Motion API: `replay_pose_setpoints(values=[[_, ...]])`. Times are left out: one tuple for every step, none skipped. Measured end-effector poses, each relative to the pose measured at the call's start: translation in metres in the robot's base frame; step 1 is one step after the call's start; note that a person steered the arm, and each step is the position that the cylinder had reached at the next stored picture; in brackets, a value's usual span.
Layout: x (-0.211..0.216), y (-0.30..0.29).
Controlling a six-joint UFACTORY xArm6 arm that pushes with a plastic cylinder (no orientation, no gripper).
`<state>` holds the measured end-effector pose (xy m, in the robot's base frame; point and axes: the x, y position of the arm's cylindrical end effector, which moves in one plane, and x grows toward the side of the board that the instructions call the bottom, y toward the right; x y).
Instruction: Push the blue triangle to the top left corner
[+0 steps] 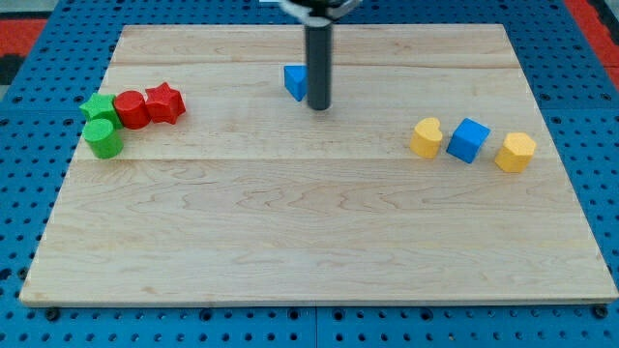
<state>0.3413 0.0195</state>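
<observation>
The blue triangle (294, 81) lies on the wooden board (319, 242) near the view's top centre. My tip (319, 106) stands right next to it, on its right side and slightly below, touching or nearly touching it. The dark rod rises from there to the view's top edge and partly hides the triangle's right edge. The board's top left corner (124, 29) is far to the left of the triangle.
At the left edge sit a green star (98, 106), a green cylinder (103, 139), a red cylinder (132, 109) and a red star (164, 102). At the right sit a yellow heart (426, 137), a blue cube (469, 140) and a yellow hexagon block (515, 152).
</observation>
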Motion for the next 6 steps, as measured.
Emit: replay_pose_setpoints(values=[[-0.034,-0.07],[-0.116,-0.14],[-0.107,-0.12],[-0.127,-0.178],[-0.135,-0.204],[-0.115,-0.129]])
